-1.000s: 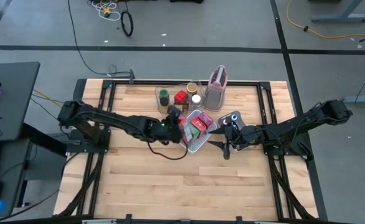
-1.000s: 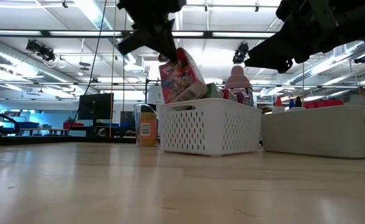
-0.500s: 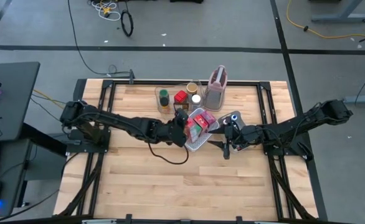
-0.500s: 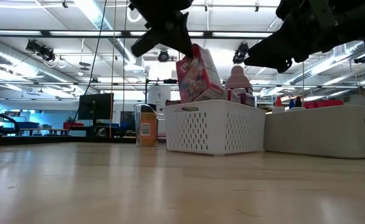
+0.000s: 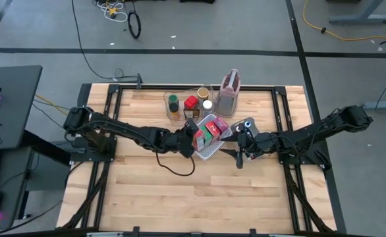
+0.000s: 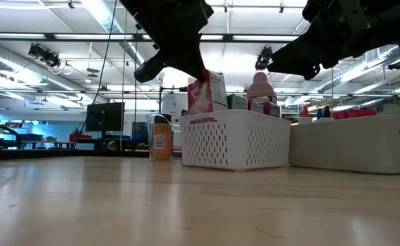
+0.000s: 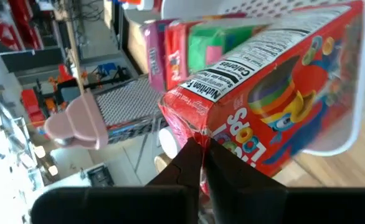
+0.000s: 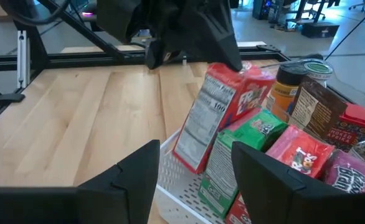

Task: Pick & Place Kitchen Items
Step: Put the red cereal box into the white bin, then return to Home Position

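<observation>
left gripper (image 7: 202,163) has lowered the red packet (image 7: 276,106) into the white basket (image 5: 209,149), fingers clamped on its edge. right gripper (image 8: 192,163) waits beside, fingers apart.

Counts. One white basket (image 5: 207,152) holding four packets: one red (image 8: 215,112), one green (image 8: 245,146), two pink (image 8: 294,155). One clear bin (image 5: 180,97) at 11 o'clock of the basket, holding four jars (image 5: 173,103). One pinkish jug (image 5: 230,83) at 1 o'clock. Two arms, hence two grippers: left (image 5: 192,135), right (image 5: 240,137).
</observation>
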### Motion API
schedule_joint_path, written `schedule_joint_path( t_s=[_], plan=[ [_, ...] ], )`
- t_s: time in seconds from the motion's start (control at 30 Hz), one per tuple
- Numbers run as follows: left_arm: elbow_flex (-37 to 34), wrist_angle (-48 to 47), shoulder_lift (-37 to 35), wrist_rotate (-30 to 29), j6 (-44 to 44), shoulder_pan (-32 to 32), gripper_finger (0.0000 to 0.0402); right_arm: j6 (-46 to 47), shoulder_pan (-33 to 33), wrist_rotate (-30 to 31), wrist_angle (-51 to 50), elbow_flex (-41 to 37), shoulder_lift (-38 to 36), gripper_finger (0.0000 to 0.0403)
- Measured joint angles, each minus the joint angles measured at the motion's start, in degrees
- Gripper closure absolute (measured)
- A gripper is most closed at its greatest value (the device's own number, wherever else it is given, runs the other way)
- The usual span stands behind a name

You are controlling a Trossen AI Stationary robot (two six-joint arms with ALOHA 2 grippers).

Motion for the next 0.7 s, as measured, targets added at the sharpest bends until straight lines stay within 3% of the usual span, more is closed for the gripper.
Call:
schedule_joint_path(
  t_s=[0.23, 0.43, 0.7],
  plan=[
    [-0.05, 0.14, 0.00, 3.60, -4.72, -0.01, 0.0332, 0.00, -0.01, 0.00, -0.02, 0.00, 0.00, 0.0193],
    [0.25, 0.36, -0.02, -3.47, -16.92, -0.94, 0.0288, 0.00, 0.01, 0.00, -0.01, 0.00, 0.00, 0.0193],
    [2.09, -0.23, -5.13, -3.60, -27.28, -3.32, 0.0270, 0.00, 0.00, 0.02, -0.02, 0.00, 0.00, 0.0193]
  ],
)
